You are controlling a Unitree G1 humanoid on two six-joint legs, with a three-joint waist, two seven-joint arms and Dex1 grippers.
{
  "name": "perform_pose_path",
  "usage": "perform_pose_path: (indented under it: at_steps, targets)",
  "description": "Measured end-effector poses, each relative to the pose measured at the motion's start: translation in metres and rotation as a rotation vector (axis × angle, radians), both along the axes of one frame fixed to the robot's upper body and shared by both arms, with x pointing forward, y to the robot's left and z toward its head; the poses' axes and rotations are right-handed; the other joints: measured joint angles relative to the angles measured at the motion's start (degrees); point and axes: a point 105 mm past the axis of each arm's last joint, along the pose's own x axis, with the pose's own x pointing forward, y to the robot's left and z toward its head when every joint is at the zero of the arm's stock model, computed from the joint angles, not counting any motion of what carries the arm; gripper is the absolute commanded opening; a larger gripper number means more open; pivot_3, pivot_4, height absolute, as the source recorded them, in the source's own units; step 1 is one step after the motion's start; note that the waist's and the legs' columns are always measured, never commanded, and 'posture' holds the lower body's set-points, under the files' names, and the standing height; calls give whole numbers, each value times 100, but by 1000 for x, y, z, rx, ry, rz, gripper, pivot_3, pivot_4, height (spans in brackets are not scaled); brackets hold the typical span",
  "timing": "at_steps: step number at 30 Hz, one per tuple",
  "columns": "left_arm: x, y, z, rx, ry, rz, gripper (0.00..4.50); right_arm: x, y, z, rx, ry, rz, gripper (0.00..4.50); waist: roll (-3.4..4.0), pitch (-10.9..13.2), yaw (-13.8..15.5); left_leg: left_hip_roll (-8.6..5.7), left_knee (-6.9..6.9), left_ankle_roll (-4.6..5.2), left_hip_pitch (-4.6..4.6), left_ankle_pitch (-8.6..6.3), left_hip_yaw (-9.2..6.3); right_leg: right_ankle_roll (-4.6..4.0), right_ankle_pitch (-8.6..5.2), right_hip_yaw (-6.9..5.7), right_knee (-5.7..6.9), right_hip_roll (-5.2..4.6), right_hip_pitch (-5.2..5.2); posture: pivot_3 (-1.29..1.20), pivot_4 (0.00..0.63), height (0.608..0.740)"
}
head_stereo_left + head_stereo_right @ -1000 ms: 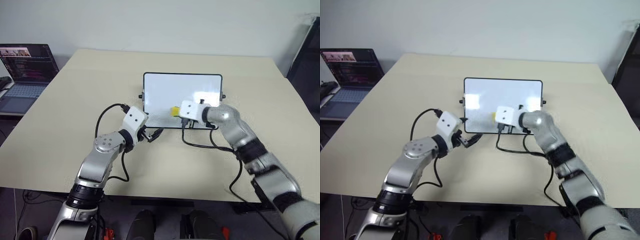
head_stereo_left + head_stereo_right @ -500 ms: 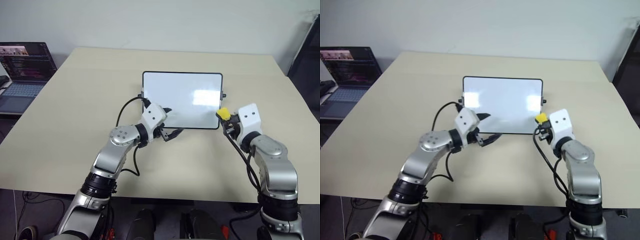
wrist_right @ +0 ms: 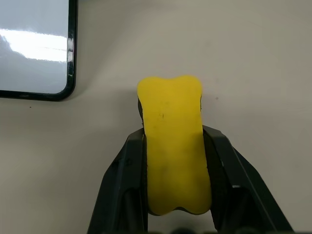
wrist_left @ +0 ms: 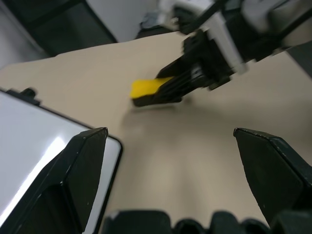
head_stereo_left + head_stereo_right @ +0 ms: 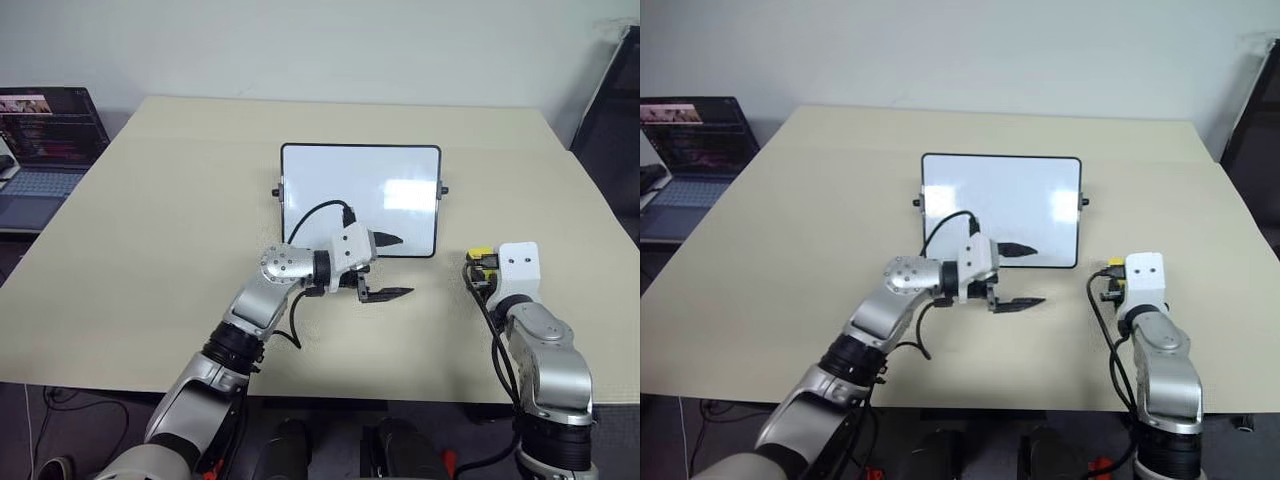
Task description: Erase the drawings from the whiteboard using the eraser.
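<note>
**Desk:** Where is the eraser?

**Photographer:** Clamped between the two black fingers of the right gripper, low over the beige table, off the right-hand lower corner of the whiteboard. The yellow block is apart from the board; whether it touches the tabletop cannot be told.

**Desk:** And the board itself?

**Photographer:** It lies mid-table, black-framed, a small knob on each side. Its white face shows glare; I can make out no pen marks on it.

**Desk:** The other arm?

**Photographer:** The left gripper points toward the robot's right along the board's near edge, jaws spread wide and holding nothing. One finger reaches over the board's lower part, the other over the table just in front.

**Desk:** Anything else in shot?

**Photographer:** A laptop, screen lit, stands beyond the table's far left edge.
</note>
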Motion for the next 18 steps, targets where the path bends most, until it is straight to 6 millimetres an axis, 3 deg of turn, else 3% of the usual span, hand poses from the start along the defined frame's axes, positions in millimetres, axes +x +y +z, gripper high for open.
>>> perform_pose_path:
  at_steps: [11, 18]
  targets:
    - [-4, -4, -1, 9, -12, -58, 4500, 9, -6, -9, 90, 17, -58, 1143, 2, -1, -2, 2, 0, 1, 1, 0, 4, 0, 0, 0, 2, 4, 0, 0, 150, 740]
    - [-5, -9, 1, -1, -32, -63, 4500, 15, -12, -6, 104, 6, -72, 3502, 3, -1, 4, 2, 1, 1, 0, 0, 4, 0, 0, 1, 2, 4, 0, 0, 150, 740]
